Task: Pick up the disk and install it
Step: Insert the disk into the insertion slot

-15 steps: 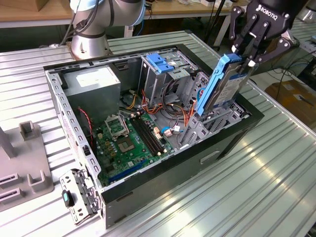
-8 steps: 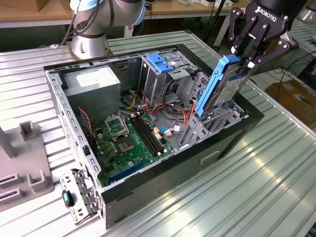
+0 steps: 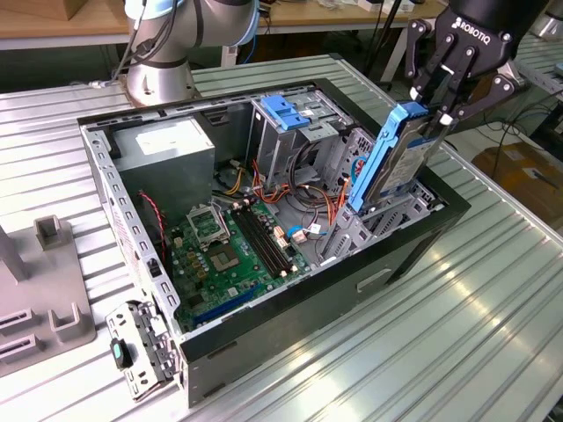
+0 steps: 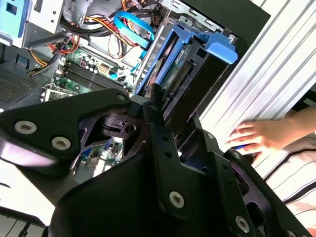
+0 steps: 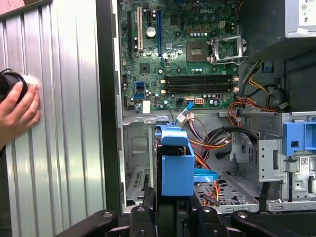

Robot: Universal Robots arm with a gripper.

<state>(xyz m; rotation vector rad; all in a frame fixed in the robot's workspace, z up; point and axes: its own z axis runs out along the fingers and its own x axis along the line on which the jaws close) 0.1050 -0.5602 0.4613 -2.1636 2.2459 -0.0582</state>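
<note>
The disk (image 3: 398, 158), a grey drive in bright blue rails, stands steeply tilted at the exterior view's right end of the open computer case (image 3: 413, 255). Its lower end sits down in the drive bay (image 3: 369, 220) and its upper end sticks out above the case wall. My gripper (image 3: 437, 110) is shut on that upper end from above. In both wrist views the disk (image 4: 219, 49) (image 5: 177, 168) reaches away from my gripper (image 4: 168, 123) (image 5: 173, 217) into the bay.
Inside the case lie a green motherboard (image 3: 229, 246), a grey power-supply box (image 3: 167, 145), a drive cage with a blue latch (image 3: 286, 110) and loose cables (image 3: 308, 230). A person's hand (image 5: 17, 106) (image 4: 256, 136) rests on the ribbed table beside the case. A grey fixture (image 3: 44, 290) stands at the exterior view's left.
</note>
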